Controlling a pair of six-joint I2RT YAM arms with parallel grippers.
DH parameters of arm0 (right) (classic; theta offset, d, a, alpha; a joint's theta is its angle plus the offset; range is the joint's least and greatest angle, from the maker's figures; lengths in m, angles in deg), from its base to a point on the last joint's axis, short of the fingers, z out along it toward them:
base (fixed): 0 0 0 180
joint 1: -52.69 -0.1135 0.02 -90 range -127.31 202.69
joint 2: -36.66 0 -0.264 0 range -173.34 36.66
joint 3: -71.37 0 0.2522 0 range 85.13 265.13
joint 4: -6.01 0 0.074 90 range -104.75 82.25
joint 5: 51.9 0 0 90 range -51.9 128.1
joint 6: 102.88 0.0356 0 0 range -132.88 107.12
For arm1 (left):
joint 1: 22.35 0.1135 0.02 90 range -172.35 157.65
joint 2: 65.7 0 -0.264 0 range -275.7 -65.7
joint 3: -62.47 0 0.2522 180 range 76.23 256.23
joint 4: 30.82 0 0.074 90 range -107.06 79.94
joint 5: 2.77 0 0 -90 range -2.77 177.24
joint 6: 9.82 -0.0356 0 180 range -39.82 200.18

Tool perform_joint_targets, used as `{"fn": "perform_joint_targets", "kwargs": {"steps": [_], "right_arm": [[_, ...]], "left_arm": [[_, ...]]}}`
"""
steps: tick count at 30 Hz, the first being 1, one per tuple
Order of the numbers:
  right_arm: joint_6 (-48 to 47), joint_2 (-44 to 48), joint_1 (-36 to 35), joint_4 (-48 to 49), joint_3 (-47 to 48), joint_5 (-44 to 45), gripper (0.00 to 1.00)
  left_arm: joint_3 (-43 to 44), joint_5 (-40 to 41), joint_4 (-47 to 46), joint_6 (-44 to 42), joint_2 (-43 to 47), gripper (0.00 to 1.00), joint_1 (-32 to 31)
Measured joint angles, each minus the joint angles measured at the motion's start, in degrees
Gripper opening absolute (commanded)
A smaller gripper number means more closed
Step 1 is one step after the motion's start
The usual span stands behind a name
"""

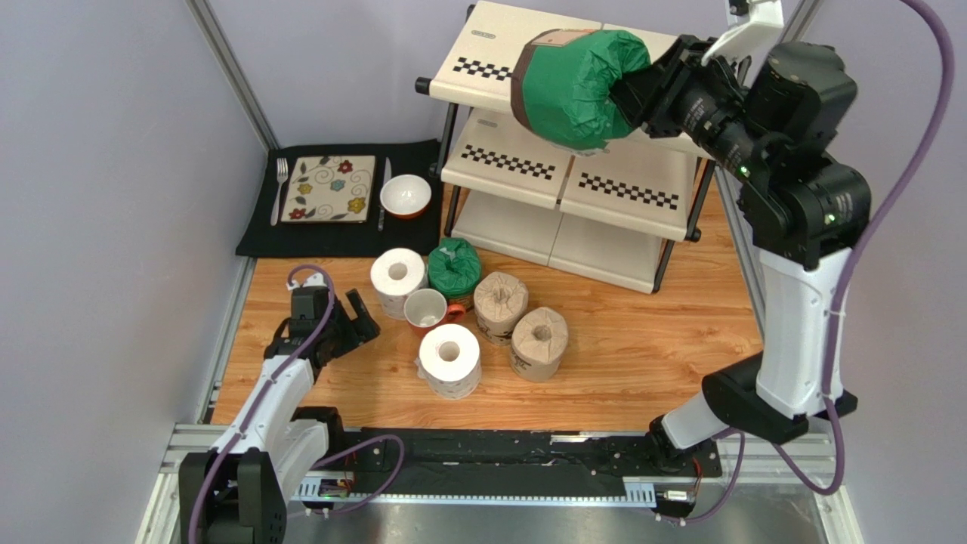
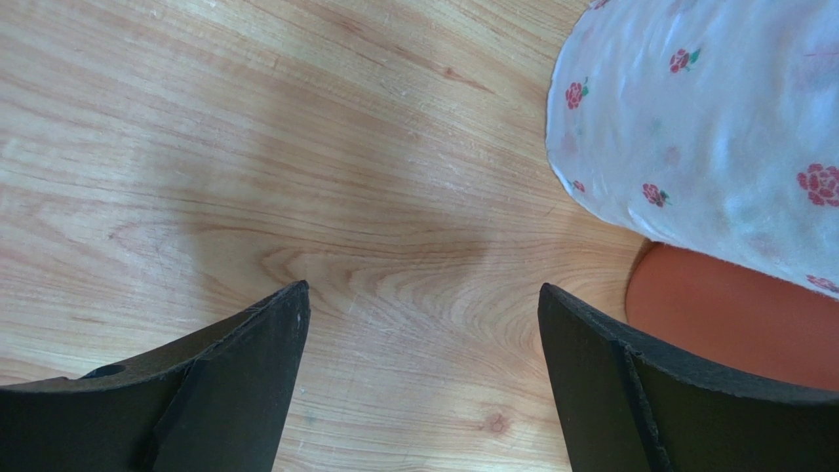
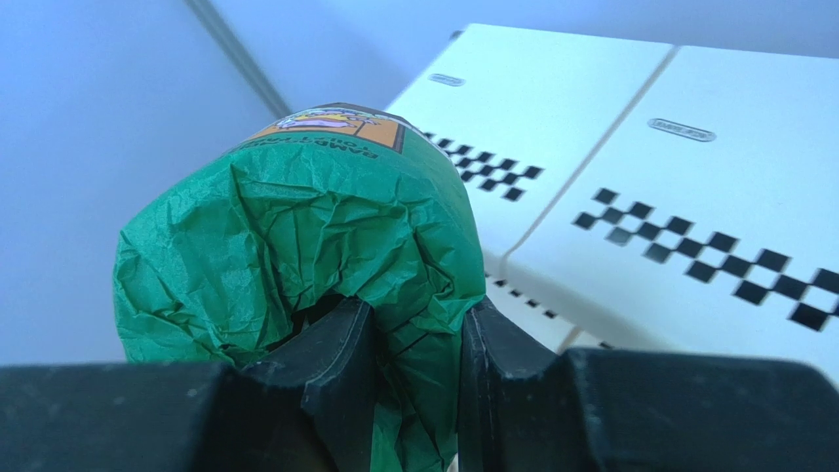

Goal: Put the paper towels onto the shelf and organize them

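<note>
Your right gripper is clamped on the green roll by its crumpled end, over the shelf top tier. Tiers slant: release crooked and it may roll off. Left gripper wide open, empty.

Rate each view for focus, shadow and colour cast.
Top external: sharp, evenly lit. Left wrist: a broad soft shadow on the wooden table ahead of the jaws; the flowered white roll slightly blurred. Right wrist: bluish cast over the cream shelf; crinkles on the green roll sharp.
</note>
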Motion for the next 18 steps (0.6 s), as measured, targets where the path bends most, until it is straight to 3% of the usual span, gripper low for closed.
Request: {"fn": "perform_joint_targets", "kwargs": {"steps": [7,18], "right_arm": [[-1.9,-6.3,4.1,0.1,0.2,9.0,0.18],[-3.5,-9.2,5.6,5.6,2.3,10.6,0.18]], "left_arm": [[0.8,0.9,1.2,-0.7,1.3,0.94,0.0],[0.8,1.5,2.0,-1.1,1.3,0.94,0.0]]}}
